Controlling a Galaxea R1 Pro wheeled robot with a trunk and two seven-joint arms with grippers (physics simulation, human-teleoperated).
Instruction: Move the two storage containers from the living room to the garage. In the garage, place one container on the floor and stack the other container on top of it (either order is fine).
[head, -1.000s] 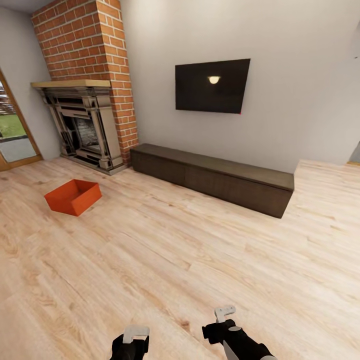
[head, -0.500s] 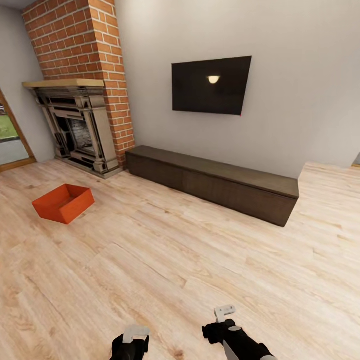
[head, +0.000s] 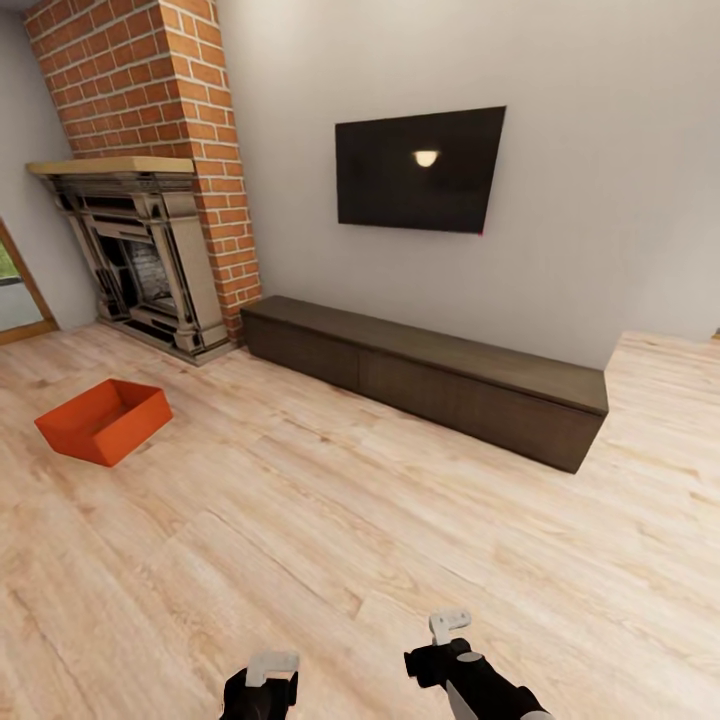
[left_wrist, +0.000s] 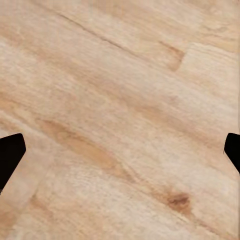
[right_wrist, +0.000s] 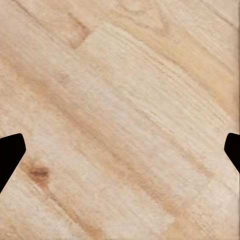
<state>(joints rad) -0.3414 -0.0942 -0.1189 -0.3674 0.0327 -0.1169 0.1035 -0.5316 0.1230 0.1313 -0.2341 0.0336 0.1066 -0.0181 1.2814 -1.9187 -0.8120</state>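
Both arms hang low over wood planks, left end effector (head: 271, 668) and right end effector (head: 450, 627) spread wide (nothing between).

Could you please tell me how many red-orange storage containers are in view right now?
1: a storage container sits on the wood floor before the fireplace. The second may be out of frame.
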